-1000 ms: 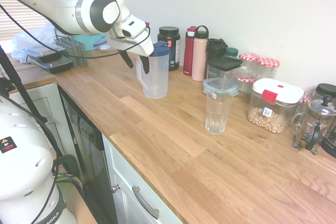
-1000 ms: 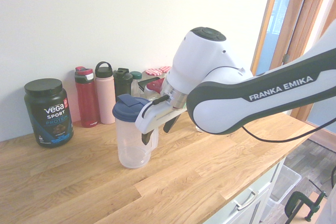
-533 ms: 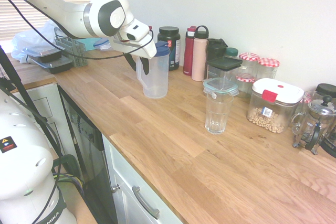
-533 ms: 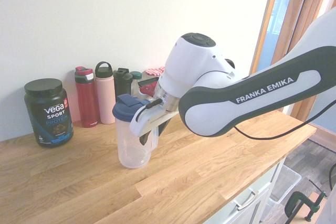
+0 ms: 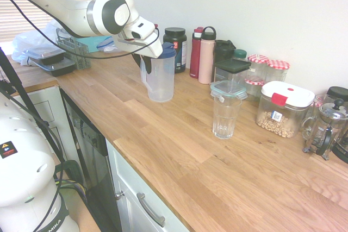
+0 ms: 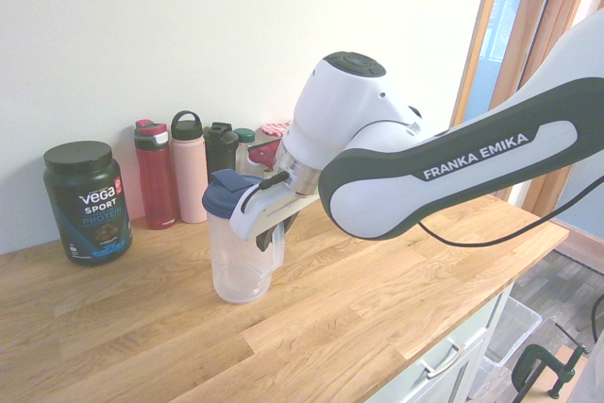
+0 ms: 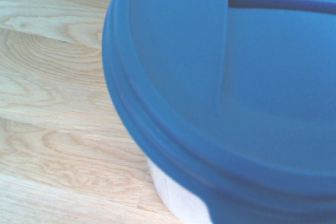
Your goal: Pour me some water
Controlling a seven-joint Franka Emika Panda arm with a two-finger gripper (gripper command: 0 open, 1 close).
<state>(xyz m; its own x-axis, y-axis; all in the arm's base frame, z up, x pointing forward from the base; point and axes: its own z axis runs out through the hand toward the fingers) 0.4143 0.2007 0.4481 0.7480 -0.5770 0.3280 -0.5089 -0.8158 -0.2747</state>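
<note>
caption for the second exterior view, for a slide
Franka gripper closing its jaws on the handle of a blue-lidded clear pitcher on a wooden countertop.

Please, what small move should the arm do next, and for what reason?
Probably finish closing the claw on the handle of the jug, then lift. The claw sits at the handle, just under the blue lid, but the jug stands on the counter and a firm grip is not visible. The glass waits empty to the side.
</note>
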